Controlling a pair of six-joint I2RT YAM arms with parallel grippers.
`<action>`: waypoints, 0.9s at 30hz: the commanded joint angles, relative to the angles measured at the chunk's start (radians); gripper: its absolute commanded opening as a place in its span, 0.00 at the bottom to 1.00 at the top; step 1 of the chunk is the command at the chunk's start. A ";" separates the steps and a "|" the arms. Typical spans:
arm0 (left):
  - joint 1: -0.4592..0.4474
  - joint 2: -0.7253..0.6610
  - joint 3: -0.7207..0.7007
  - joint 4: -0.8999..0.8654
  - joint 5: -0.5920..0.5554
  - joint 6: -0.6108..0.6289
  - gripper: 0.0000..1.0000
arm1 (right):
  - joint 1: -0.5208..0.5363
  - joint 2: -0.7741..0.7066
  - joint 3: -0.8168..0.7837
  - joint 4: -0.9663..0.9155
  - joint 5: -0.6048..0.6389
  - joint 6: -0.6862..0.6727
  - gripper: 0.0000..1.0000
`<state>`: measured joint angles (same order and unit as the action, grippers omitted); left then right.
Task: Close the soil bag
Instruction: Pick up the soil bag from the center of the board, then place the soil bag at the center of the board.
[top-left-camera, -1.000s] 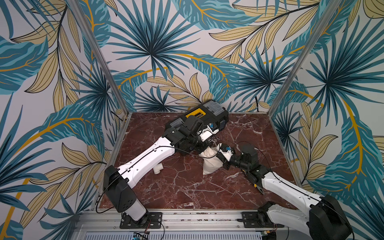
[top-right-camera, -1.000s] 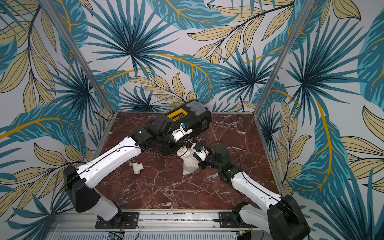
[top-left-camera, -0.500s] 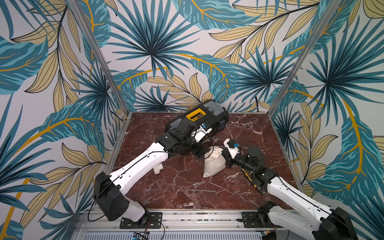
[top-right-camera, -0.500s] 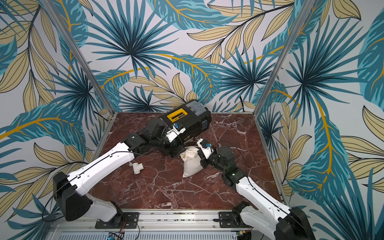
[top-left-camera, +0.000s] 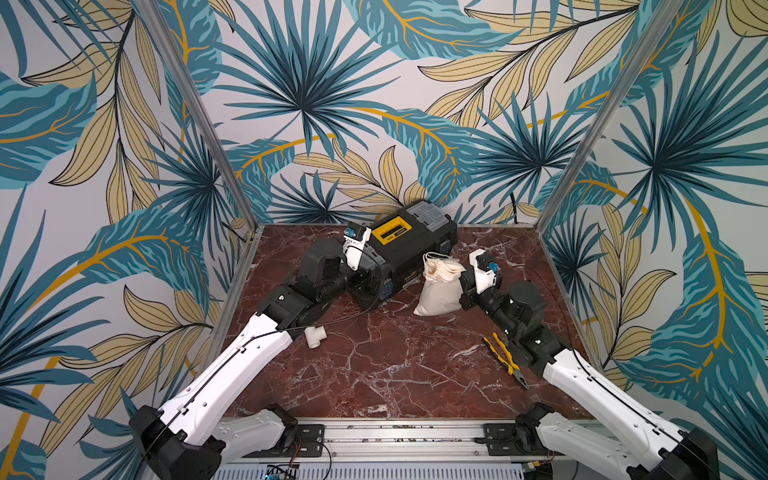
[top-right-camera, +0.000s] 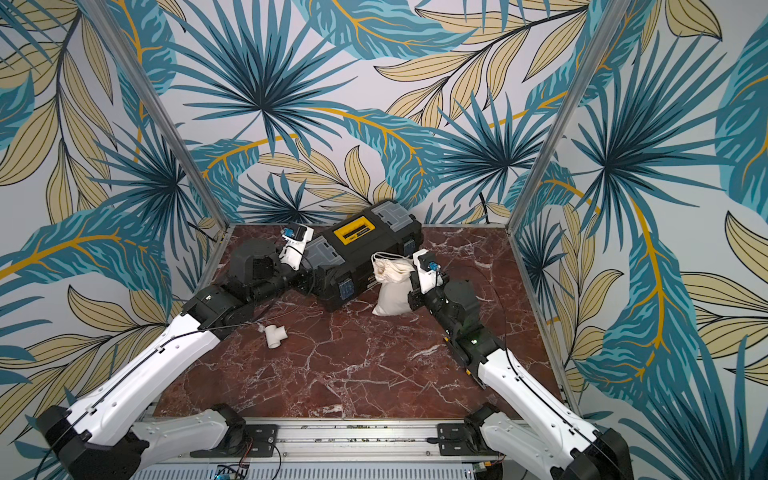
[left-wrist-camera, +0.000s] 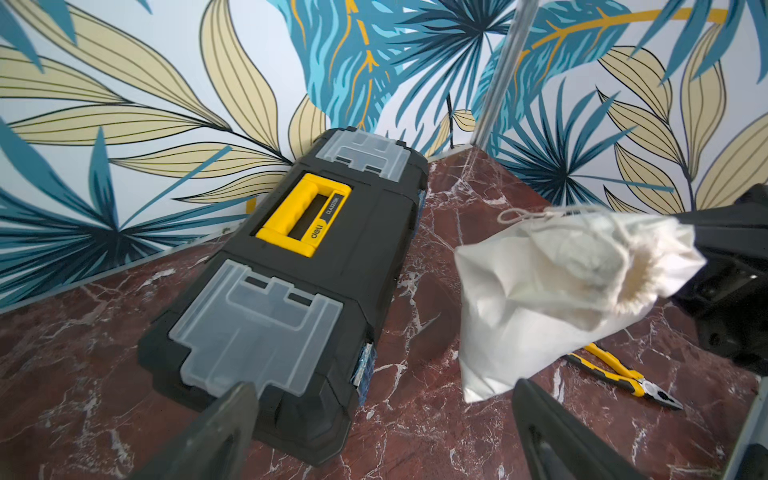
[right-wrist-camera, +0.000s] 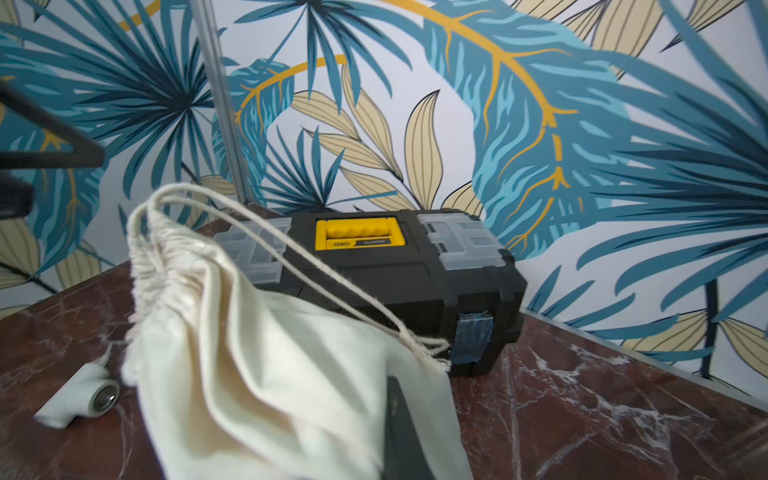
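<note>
The soil bag (top-left-camera: 438, 289) is a cream cloth sack that hangs above the marble floor and leans toward the toolbox. Its mouth (top-left-camera: 435, 269) is gathered tight, and thin cord loops (right-wrist-camera: 291, 253) trail from it. My right gripper (top-left-camera: 464, 291) is shut on the cloth at the bag's right side. One dark finger (right-wrist-camera: 401, 432) shows among the folds in the right wrist view. My left gripper (left-wrist-camera: 384, 386) is open and holds nothing. It sits at the near left end of the toolbox, apart from the bag (left-wrist-camera: 540, 299).
A black toolbox (top-left-camera: 411, 249) with a yellow handle lies at the back, right behind the bag. A white pipe tee (top-left-camera: 314, 336) lies on the floor by the left arm. Yellow-handled pliers (top-left-camera: 505, 359) lie beside the right arm. Patterned walls close three sides.
My left gripper has opened and drawn back left from the bag's mouth to the toolbox's end. The right arm has pulled right with the bag's cloth in its grip.
</note>
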<state>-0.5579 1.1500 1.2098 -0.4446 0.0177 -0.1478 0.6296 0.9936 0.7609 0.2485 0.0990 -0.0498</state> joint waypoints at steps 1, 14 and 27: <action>0.012 -0.036 -0.033 -0.013 -0.085 -0.077 1.00 | -0.011 0.039 0.119 0.057 0.215 0.022 0.00; 0.016 -0.121 -0.098 -0.085 -0.220 -0.123 1.00 | -0.099 0.238 0.319 0.068 0.617 0.114 0.00; 0.016 -0.153 -0.141 -0.099 -0.215 -0.142 1.00 | -0.229 0.434 0.324 0.170 0.547 0.296 0.00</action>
<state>-0.5480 1.0119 1.0832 -0.5274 -0.1913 -0.2806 0.4061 1.4105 1.0584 0.2672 0.6483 0.1989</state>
